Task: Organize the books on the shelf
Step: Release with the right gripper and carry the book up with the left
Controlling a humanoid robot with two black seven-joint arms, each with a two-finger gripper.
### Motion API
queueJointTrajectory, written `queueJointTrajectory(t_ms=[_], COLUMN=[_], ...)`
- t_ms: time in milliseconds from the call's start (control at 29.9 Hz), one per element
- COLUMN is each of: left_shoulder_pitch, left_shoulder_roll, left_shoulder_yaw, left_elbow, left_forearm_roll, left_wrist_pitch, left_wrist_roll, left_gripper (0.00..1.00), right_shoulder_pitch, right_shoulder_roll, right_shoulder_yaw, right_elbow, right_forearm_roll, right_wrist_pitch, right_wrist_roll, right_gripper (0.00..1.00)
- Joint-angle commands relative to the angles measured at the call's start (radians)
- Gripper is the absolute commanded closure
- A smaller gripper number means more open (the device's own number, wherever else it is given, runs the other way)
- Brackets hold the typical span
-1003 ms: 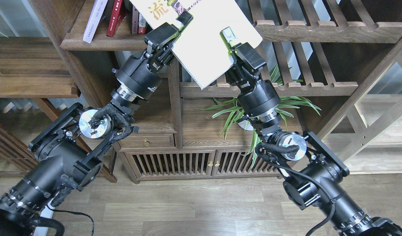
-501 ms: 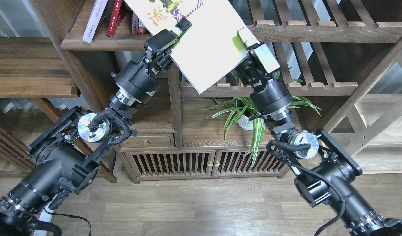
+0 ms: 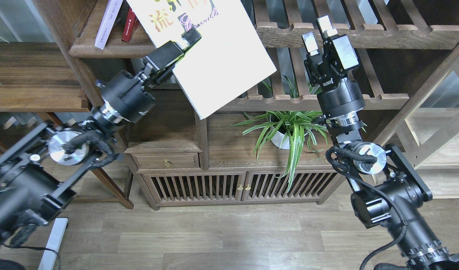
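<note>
While gripper-held [image 3: 184, 39], book [image 3: 222, 63] tilted.

Two books [image 3: 118, 20] stand on the shelf [image 3: 113, 48], left of the large book [image 3: 222, 60].

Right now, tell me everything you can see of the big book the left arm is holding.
The big book is a large flat paperback with a pale yellow-white cover, orange characters and a purple design near its top. It hangs tilted, its lower corner pointing down in front of the shelf. Only the left gripper is clamped on its left edge; its top runs out of view.
</note>
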Motion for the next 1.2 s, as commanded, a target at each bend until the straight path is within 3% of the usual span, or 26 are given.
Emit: queueJointTrajectory(t_ms=[0, 334, 568, 902, 1170], left_shoulder_pitch=[0.007, 0.013, 0.073, 0.096, 0.097], left_shoulder_roll=[0.091, 0.371, 0.56, 0.712, 0.767], left_shoulder_yaw=[-0.001, -0.031, -0.157, -0.326, -0.401], left_elbow=[-0.05, -0.173, -0.236, -0.27, -0.266], left_forearm_roll=[0.018, 0.053, 0.102, 0.185, 0.282], left_wrist_pitch=[0.0, 0.0, 0.0, 0.0, 0.0], left_wrist_roll=[-0.001, -0.011, -0.016, -0.008, -0.008], left_gripper=[0.96, 0.97, 0.96, 0.97, 0.97], right_shoulder_pitch=[-0.004, -0.017, -0.062, -0.136, -0.139], right_shoulder_roll=[-0.02, -0.088, -0.109, -0.129, -0.128], right_shoulder_yaw=[0.0, -0.014, -0.012, -0.018, -0.021], right_elbow=[-0.021, -0.104, -0.141, -0.178, -0.182], right_forearm_roll=[-0.002, -0.057, -0.078, -0.121, -0.123], right_wrist_pitch=[0.0, 0.0, 0.0, 0.0, 0.0], right_wrist_roll=[0.0, -0.011, -0.011, -0.012, -0.012], right_gripper=[0.23, 0.23, 0.21, 0.17, 0.17])
